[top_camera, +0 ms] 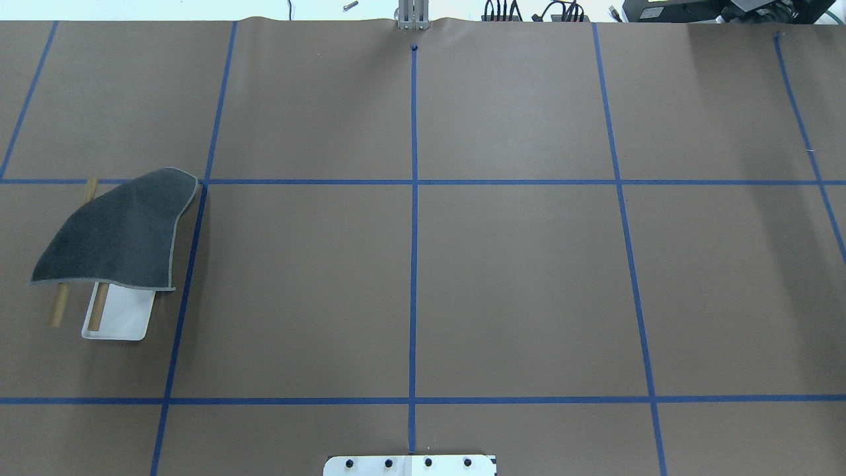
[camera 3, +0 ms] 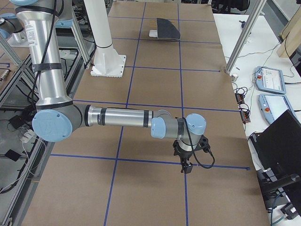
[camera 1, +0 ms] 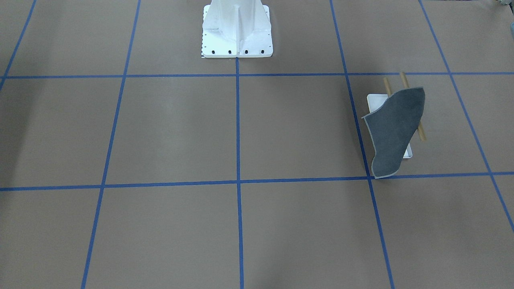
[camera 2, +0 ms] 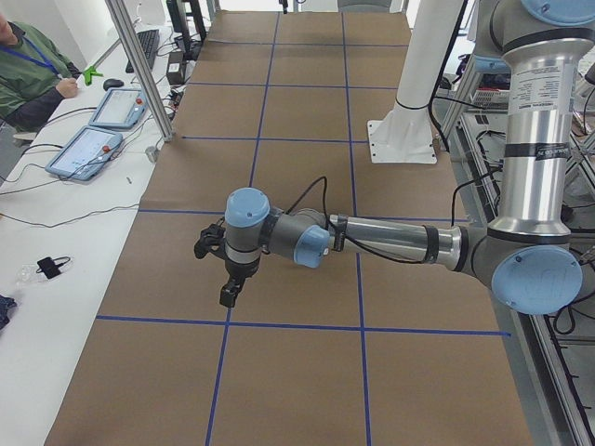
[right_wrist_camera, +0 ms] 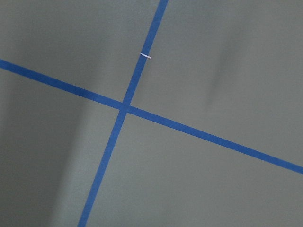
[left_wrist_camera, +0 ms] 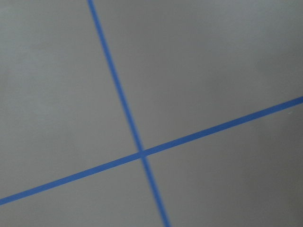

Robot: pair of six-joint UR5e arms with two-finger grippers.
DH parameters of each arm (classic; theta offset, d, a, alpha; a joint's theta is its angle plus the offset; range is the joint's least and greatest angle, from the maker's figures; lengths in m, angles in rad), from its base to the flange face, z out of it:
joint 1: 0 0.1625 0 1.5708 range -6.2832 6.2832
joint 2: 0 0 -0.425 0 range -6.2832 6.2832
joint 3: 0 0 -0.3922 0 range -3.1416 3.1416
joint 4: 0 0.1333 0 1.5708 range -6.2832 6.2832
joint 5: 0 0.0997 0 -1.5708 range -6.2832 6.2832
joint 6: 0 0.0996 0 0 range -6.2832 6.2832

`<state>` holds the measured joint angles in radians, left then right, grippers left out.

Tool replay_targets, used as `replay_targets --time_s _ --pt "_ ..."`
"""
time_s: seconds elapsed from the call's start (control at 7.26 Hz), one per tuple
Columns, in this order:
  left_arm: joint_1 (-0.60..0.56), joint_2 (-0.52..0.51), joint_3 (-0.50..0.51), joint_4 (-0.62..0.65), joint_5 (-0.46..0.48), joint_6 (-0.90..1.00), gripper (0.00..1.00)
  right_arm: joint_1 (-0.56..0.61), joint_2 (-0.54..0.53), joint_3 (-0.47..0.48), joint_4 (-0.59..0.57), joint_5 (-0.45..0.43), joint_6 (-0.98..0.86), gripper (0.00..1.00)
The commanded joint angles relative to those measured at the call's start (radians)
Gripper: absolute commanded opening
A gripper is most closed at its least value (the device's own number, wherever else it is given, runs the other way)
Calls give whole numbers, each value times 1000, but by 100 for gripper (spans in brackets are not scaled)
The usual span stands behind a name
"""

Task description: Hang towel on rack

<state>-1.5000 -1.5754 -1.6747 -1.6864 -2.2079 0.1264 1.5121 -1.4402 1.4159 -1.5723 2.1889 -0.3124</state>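
The towel [camera 1: 395, 128] hangs dark grey face up over the two light-wood rods of the rack [camera 1: 375, 102], on the robot's left side of the table. It covers most of the rods and reaches down to the table. Towel [top_camera: 119, 231] and rack base [top_camera: 122, 317] also show in the overhead view, and small and far in the exterior right view [camera 3: 168, 29]. My left gripper [camera 2: 231, 295] hangs over bare table, away from the rack. My right gripper [camera 3: 186, 167] hangs over the table's other end. I cannot tell whether either is open or shut. The wrist views show only brown paper and blue tape.
The large white bolted pedestal [camera 1: 237, 32] stands at the robot's edge of the table. Blue tape lines [top_camera: 414, 198] grid the brown paper. An operator [camera 2: 28, 65] and tablets [camera 2: 93, 139] are on the white side bench, with metal posts [camera 2: 139, 65] at its edge.
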Motion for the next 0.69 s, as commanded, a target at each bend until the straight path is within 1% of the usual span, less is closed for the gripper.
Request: replay_targets --time_s 0.0,0.28,0.55 --pt "-28 -11 7 212 7 81 98 0 0 0 0 2 -1 100" --pt "-32 -9 7 215 2 79 98 0 3 0 0 0 2 100" --pt "-32 -14 -17 211 11 76 98 0 3 0 0 0 3 100"
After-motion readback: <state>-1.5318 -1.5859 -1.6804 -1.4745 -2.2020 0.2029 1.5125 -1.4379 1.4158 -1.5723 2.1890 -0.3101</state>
